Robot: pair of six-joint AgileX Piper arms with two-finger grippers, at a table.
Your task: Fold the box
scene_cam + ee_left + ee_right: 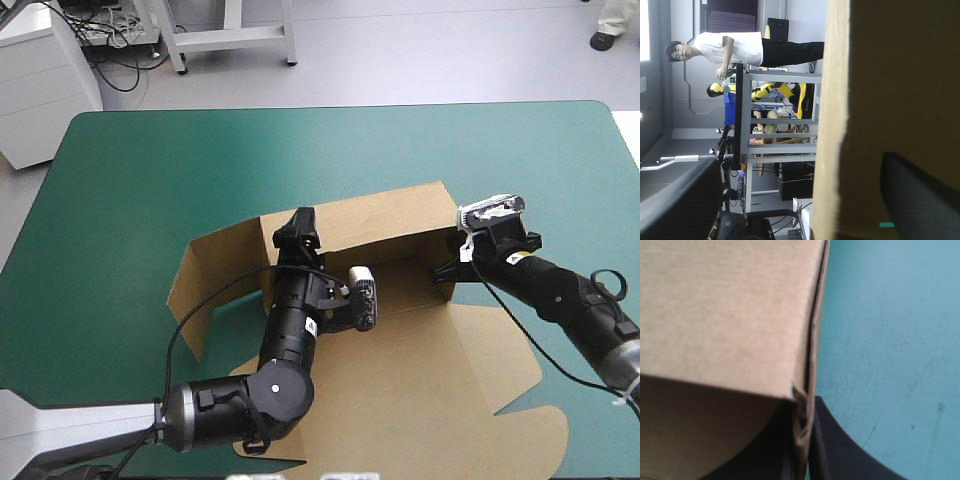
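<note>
One box (725,315) wall sits clamped in the right gripper (803,404).

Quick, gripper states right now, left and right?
Left gripper: open, a wall of the box between its fingers.
Right gripper: shut on the box.

The brown box (400,350) sits half-formed at the centre of the frame on the teal-green desk (150,170), rear and side walls raised, a left flap splayed outward, its broad lid flat toward the lower right.
</note>
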